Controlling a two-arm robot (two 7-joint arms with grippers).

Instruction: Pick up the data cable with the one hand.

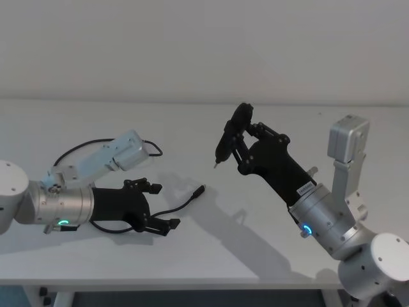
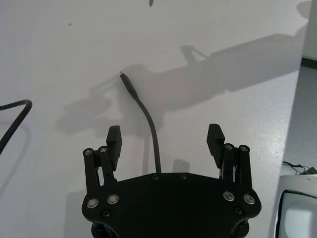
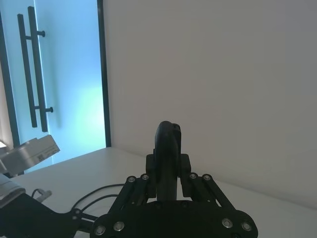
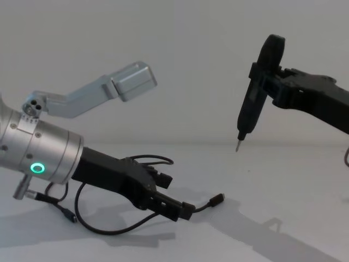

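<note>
On the white table [image 1: 77,121] the data cable [image 2: 150,121] lies in loose loops, and its last stretch, ending in a small plug [image 2: 127,83], passes between the fingers [image 2: 114,136] of the left claw [image 2: 164,136]. These fingers stand wide apart, low over the table, one on each side of the cord, I think so that closing will catch it. Well apart, the right claw [image 1: 245,135] is clamped on a dark tool [image 1: 227,141] and raised high, probably to leave room.

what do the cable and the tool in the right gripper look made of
The data cable: matte black, likely rubbery plastic sheath, since it curves loosely. The tool in the right gripper: dark, likely plastic body; its thin pale tip looks metal.
</note>
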